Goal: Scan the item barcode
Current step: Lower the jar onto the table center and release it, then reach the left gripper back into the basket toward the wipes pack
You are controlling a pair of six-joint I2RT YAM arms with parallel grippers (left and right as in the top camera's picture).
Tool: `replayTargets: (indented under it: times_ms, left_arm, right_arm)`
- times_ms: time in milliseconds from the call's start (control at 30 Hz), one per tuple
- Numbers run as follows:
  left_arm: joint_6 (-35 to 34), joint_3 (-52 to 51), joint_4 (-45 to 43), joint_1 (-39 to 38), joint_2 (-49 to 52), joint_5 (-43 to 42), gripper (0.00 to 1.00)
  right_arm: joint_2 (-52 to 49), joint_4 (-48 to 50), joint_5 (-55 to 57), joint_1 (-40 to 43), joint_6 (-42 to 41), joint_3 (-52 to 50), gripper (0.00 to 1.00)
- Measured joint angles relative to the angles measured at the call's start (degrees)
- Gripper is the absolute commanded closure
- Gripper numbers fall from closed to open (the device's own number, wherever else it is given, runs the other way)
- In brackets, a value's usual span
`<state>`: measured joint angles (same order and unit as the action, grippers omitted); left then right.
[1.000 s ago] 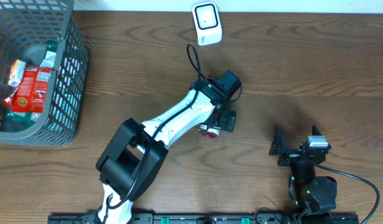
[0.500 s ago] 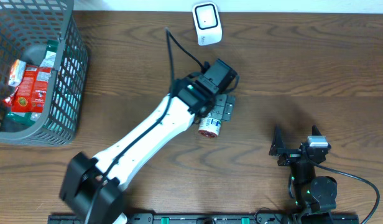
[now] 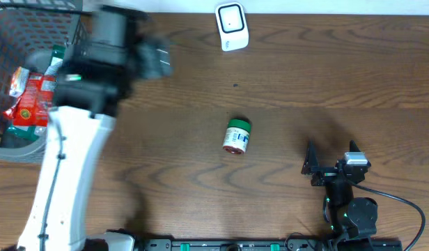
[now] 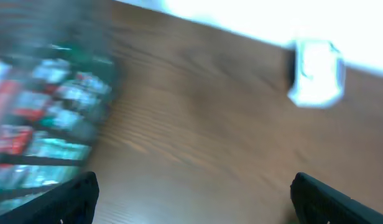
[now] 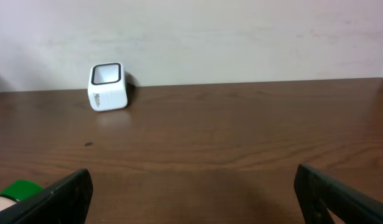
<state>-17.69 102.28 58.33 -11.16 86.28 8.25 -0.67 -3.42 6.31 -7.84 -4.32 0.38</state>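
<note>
The item, a small jar with a green lid [image 3: 237, 136], lies on its side in the middle of the table, and its lid shows at the lower left of the right wrist view [image 5: 14, 193]. The white barcode scanner [image 3: 231, 26] stands at the far edge [image 5: 108, 85] [image 4: 316, 71]. My left gripper [image 3: 153, 59] is blurred at the upper left beside the basket, open and empty [image 4: 194, 205]. My right gripper [image 3: 331, 152] rests at the front right, open and empty [image 5: 191, 199], with the jar to its left.
A grey mesh basket [image 3: 12, 148] at the far left holds several red and green packets [image 3: 30, 97], which show blurred in the left wrist view [image 4: 42, 118]. A white wall runs behind the table's far edge.
My left arm has swung from over the jar to the upper left, beside the basket. The jar now lies uncovered mid-table. The right arm has not moved.
</note>
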Motion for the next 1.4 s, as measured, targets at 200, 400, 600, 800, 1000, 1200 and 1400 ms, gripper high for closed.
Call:
replayTargets:
  times_ms: [200, 400, 600, 800, 1000, 1200, 1400]
  left_arm:
    - [0.15, 0.00, -3.39, 17.03, 0.09, 1.07, 0.02]
    - [0.17, 0.00, -4.57, 30.38, 0.81, 1.16, 0.02]
    - [0.17, -0.48, -4.55, 37.94, 3.69, 1.16, 0.02]
    - [1.79, -3.06, -3.93, 39.67, 10.78, 0.98, 0.02]
    - [8.04, -3.50, -2.32, 39.67, 20.74, -4.87, 0.02]
    - [11.41, -3.56, -0.28, 39.67, 27.36, -8.79, 0.02]
    - [12.02, -3.56, 0.81, 39.69, 32.26, -9.62, 0.02]
  right_arm:
    - [0.00, 0.00, 0.00, 0.00, 0.00, 0.00, 0.01]
    - [0.00, 0.00, 0.00, 0.00, 0.02, 0.00, 0.01]
    - [0.00, 0.00, 0.00, 0.00, 0.00, 0.00, 0.01]
    - [0.00, 0.00, 0.00, 0.00, 0.02, 0.00, 0.01]
    - [0.00, 0.02, 0.00, 0.00, 0.02, 0.00, 0.01]
    - [0.00, 0.02, 0.00, 0.00, 0.02, 0.00, 0.01]
    - [0.00, 0.00, 0.00, 0.00, 0.02, 0.00, 0.01]
